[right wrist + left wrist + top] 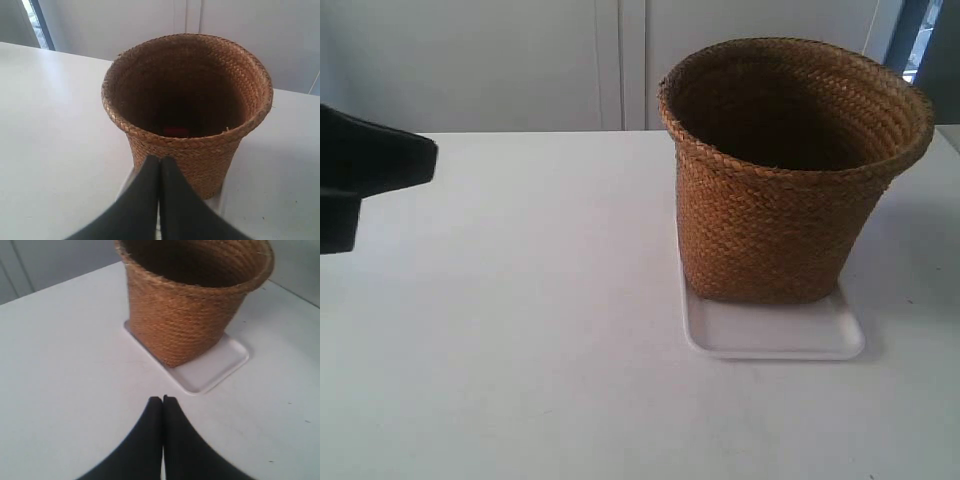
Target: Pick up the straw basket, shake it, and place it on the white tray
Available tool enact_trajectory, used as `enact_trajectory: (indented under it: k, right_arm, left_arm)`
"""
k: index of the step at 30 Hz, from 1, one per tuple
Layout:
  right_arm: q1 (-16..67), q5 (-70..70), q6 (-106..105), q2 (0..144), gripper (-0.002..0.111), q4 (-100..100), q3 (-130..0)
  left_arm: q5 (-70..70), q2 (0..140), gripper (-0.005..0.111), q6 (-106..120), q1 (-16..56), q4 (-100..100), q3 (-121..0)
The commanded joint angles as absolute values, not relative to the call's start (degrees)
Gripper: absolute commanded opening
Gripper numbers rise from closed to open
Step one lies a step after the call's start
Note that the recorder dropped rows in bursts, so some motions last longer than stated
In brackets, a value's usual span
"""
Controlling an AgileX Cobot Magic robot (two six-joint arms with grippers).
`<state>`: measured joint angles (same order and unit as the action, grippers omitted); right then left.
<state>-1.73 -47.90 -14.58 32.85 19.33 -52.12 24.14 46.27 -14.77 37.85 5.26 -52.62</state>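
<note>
The straw basket (770,220) stands upright on the white tray (770,338), its squarish base covering most of it. Through the left wrist camera the basket (185,315) and tray (215,370) lie ahead of my left gripper (163,399), which is shut on nothing and hangs over bare table short of the tray's corner. My right gripper (159,159) is also shut and empty, its tips in front of the basket's (200,160) outer wall below the rim; whether they touch it I cannot tell.
The arm at the exterior view's left (380,170) shows as a black shape at the frame edge, well apart from the basket. A small red thing (175,131) lies at the dark bottom of the basket. White table (520,330) all around; a wall behind.
</note>
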Motion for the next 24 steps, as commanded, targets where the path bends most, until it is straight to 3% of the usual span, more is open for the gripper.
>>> enact_trajectory:
  k: [1, 12, 24]
  right_arm:
    - [-1.7, -47.6, -15.2, 32.6, 0.000, 19.5, -51.9]
    - [-1.7, -47.6, -15.2, 32.6, 0.000, 19.5, -51.9]
    - [-1.7, -47.6, -15.2, 32.6, 0.000, 19.5, -51.9]
  left_arm:
    - [20.6, 42.7, 0.000, -15.0, 31.1, 6.1, -46.3]
    - [-12.5, 32.4, 0.000, -19.7, 12.0, 3.7, -16.3]
    - [-13.1, 11.9, 0.000, -21.5, 5.2, 3.5, 0.0]
